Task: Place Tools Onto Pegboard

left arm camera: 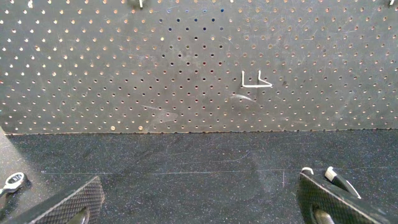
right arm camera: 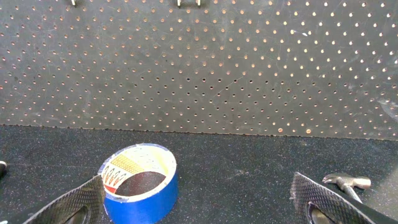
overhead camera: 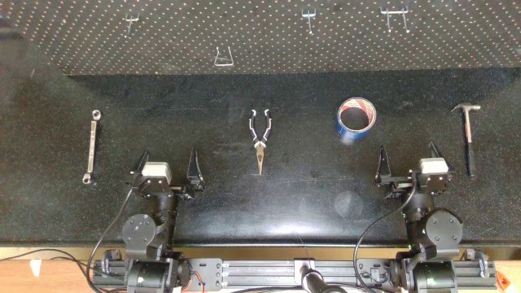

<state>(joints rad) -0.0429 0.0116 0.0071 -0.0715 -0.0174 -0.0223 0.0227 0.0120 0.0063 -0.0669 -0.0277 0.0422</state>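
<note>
Nearest us, low in frame, left gripper [overhead camera: 169, 155] and right gripper [overhead camera: 407, 150] gape wide, empty | wrench [overhead camera: 91, 146] far left, pliers [overhead camera: 260, 138] centre, tape [overhead camera: 356, 120] and hammer [overhead camera: 467, 138] right | we judge them spaced for clean picks | pegboard [overhead camera: 244, 32] across top, hooks [overhead camera: 224, 57] bare

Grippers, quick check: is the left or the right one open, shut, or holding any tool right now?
Left gripper, black two-finger: open, holding nothing.
Right gripper, black two-finger: open, holding nothing.

No legible text or labels
</note>
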